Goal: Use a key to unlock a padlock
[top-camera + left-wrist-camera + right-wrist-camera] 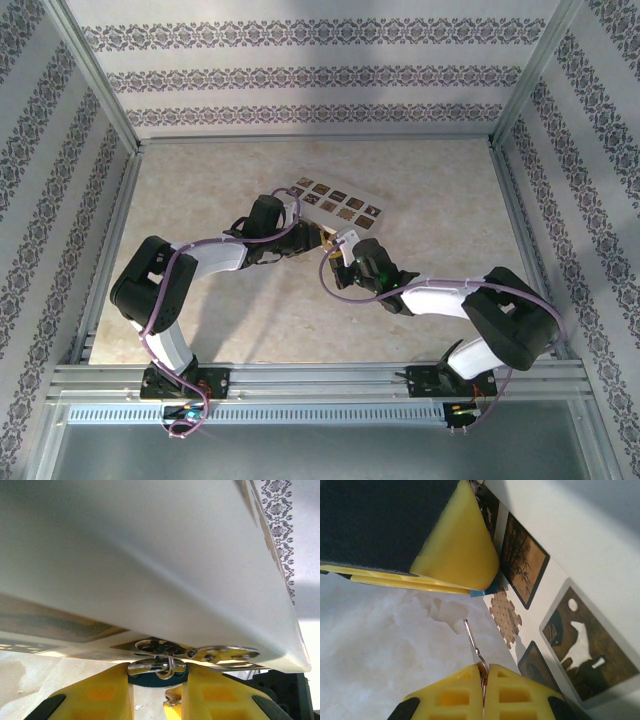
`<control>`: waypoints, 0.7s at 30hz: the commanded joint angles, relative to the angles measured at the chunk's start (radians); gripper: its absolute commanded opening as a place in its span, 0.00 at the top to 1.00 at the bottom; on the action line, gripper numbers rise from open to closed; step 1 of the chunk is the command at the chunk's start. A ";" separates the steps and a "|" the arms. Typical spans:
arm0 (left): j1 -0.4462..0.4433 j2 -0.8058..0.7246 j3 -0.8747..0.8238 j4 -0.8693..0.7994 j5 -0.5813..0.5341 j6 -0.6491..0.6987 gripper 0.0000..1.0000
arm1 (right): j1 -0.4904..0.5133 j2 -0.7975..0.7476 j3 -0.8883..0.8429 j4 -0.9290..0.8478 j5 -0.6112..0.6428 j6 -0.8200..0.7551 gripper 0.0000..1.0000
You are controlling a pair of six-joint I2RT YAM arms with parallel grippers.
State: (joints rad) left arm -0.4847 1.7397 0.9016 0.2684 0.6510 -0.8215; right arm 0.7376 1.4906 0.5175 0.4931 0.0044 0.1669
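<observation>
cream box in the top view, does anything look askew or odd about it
The cream box lies askew, diagonal to the table edges, just beyond the left gripper, whose jaws pinch the padlock. Nothing looks spilled or damaged.

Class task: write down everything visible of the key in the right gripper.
The key is a thin, silvery metal blade seen nearly edge-on. Its base is pinched between the yellow fingers of the shut right gripper. The rest juts out freely, leaning left over the pale marbled table, touching nothing else. Its tip stops short of the blue padlock. Teeth cannot be made out.
</observation>
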 commanded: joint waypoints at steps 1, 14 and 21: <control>-0.017 -0.035 0.027 0.009 0.048 -0.029 0.76 | 0.004 0.014 0.027 0.040 0.011 -0.022 1.00; -0.018 -0.034 0.026 0.014 0.049 -0.033 0.77 | -0.006 0.033 0.033 0.059 0.025 -0.024 1.00; -0.017 -0.034 0.024 0.015 0.050 -0.032 0.77 | -0.007 0.039 0.030 0.041 0.048 -0.024 1.00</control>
State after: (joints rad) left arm -0.4847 1.7397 0.9016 0.2687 0.6533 -0.8246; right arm 0.7357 1.5143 0.5285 0.5270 0.0154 0.1528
